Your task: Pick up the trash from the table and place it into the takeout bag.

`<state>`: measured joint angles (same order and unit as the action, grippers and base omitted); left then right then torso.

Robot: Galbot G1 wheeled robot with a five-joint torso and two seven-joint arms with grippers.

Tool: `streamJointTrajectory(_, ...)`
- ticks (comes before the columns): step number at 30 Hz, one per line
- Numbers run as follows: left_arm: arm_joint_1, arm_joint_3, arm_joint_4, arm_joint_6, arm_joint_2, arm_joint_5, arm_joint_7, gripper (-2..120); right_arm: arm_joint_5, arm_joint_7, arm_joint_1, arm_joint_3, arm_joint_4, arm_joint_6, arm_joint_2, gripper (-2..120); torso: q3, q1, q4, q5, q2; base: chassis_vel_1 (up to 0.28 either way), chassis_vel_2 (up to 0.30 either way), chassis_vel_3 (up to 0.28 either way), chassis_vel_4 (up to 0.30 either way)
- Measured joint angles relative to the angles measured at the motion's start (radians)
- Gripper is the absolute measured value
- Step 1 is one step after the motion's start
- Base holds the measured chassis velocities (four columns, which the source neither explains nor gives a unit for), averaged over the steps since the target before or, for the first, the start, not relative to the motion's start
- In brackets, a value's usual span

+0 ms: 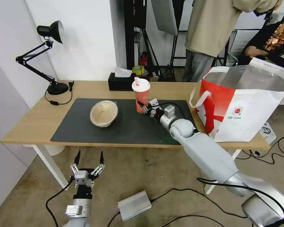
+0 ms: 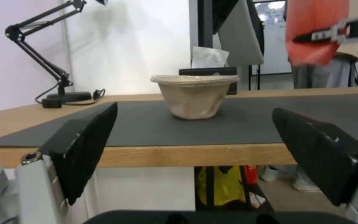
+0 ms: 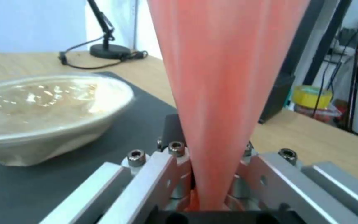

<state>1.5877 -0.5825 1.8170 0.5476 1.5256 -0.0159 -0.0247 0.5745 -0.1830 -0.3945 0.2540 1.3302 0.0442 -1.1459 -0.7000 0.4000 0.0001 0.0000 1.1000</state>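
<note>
While red cup (image 1: 141, 96) hides its fingertips, right pincer (image 1: 145, 109) grips it.

Matt grey mat (image 1: 123, 124) on light wood table (image 1: 34, 121); foil-lined glossy takeout bag (image 1: 243, 107).

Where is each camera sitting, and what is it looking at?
Head view: up high, looking down at the table; both arms show, the right tool at the red cup.
Left wrist view: in front of the table edge, between its open tool's fingers, facing the beige bowl.
Right wrist view: pressed against the cup.
All share the bowl.
</note>
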Motion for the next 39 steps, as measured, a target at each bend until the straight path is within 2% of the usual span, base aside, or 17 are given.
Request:
streamJointTrajectory(14, 0.000, 0.003, 0.002, 0.006, 0.001, 0.008, 0.000, 100, 0.093, 0.041, 0.001, 0.035, 0.233, 0.058, 0.182, 6, 0.000, 0.000, -0.0001, 0.0002, 0.000, 0.000, 0.000, 0.000, 0.000)
streamJointTrajectory(26, -0.001, 0.006, -0.002, 0.005, -0.007, 0.009, 0.000, 100, 0.168, 0.056, 0.036, 0.035, 0.364, 0.091, 0.303, 6, 0.000, 0.000, -0.0001, 0.0001, 0.000, 0.000, 0.000, 0.000, 0.000)
streamJointTrajectory(34, -0.001, 0.009, -0.002, 0.005, -0.010, 0.010, 0.000, 100, 0.230, 0.049, 0.050, -0.001, 0.451, 0.107, 0.416, 6, 0.000, 0.000, -0.0002, 0.0001, 0.000, 0.000, 0.000, 0.000, 0.000)
streamJointTrajectory(39, 0.000, 0.010, -0.006, 0.005, -0.009, 0.013, 0.000, 100, 0.255, 0.049, 0.048, -0.031, 0.488, 0.110, 0.456, 6, 0.000, 0.000, -0.0001, 0.0000, 0.000, 0.000, 0.000, 0.000, 0.000)
